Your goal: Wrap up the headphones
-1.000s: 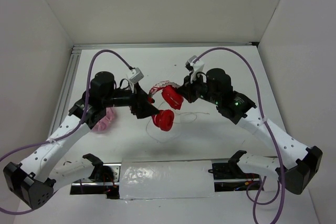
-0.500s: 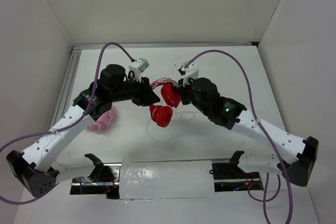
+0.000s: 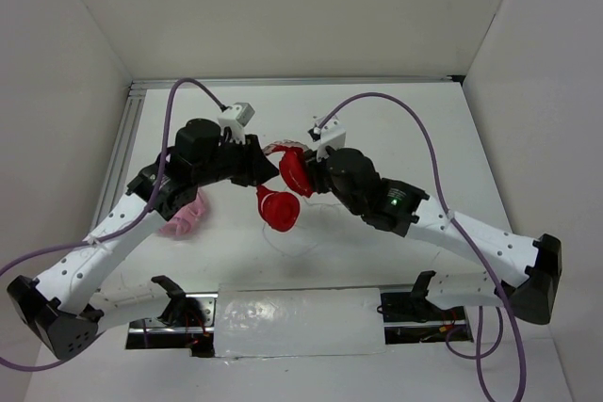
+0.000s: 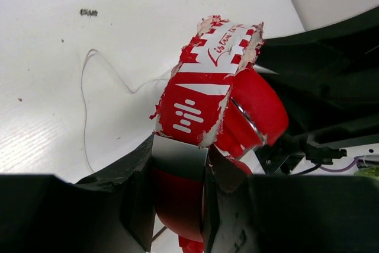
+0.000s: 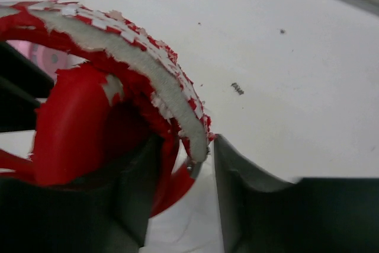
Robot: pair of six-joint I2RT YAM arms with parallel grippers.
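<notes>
The red headphones, between the two grippers, look light and stiff with a flaking headband that wants a gentle hold: the left gripper is clamped on it, the right gripper has its jaws slightly apart around it, and the thin, limp cable trails loose beyond.

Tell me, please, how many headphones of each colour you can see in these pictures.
Red headphones: 1
Pink headphones: 1
Total: 2
</notes>
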